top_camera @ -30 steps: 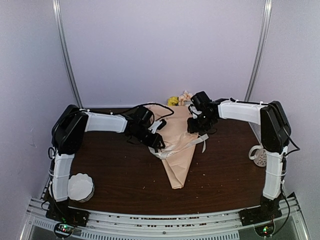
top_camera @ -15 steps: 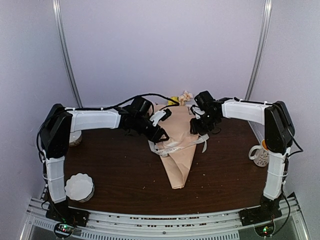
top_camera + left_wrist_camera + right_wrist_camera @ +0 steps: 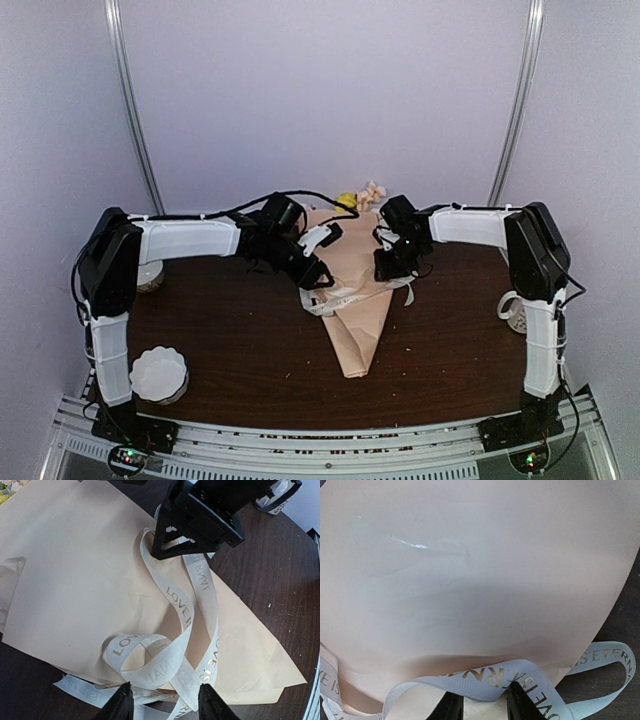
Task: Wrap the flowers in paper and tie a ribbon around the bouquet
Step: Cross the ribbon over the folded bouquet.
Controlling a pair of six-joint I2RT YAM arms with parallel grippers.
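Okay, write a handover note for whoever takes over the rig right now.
Left gripper: open, ribbon loops lying between its fingers.
Right gripper: jaws astride a ribbon strand; grip unclear.
Bouquet: flat mid-table, flowers at the far end.
Done: flowers wrapped in peach paper, ribbon looped loosely over it.
To do: pull tight, tie the knot.

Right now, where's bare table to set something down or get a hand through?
Free: near-left table between scalloped bowl and bouquet tail; near-right between tail and mug. Crowded: mid-table, left gripper, right gripper and ribbon over the bouquet.
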